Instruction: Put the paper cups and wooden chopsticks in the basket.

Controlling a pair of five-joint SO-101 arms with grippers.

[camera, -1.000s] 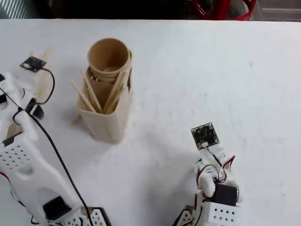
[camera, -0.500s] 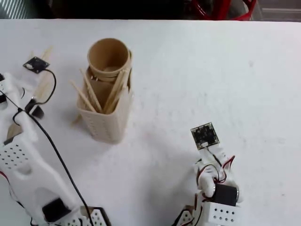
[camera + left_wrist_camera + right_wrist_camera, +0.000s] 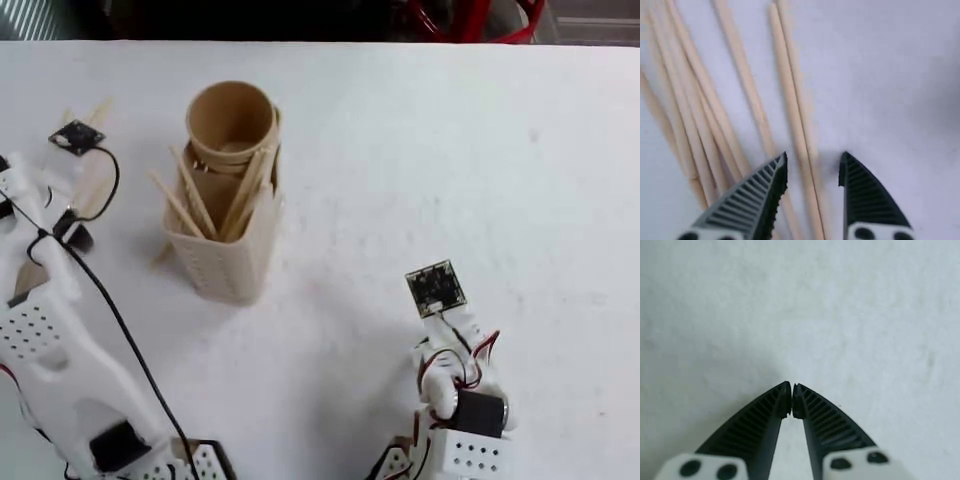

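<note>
Left gripper (image 3: 814, 155) part-open, empty, astride wooden chopsticks (image 3: 787, 90), lengthwise toward table's (image 3: 450, 150) far edge.

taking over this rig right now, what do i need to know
Left gripper: open over the loose chopsticks on the table, jaws either side of a pair.
Right gripper: shut, holding nothing, over the table.
Done: paper cups stand in the basket, with several chopsticks beside them.
Left: grasp the loose chopsticks and put them in the basket.
</note>
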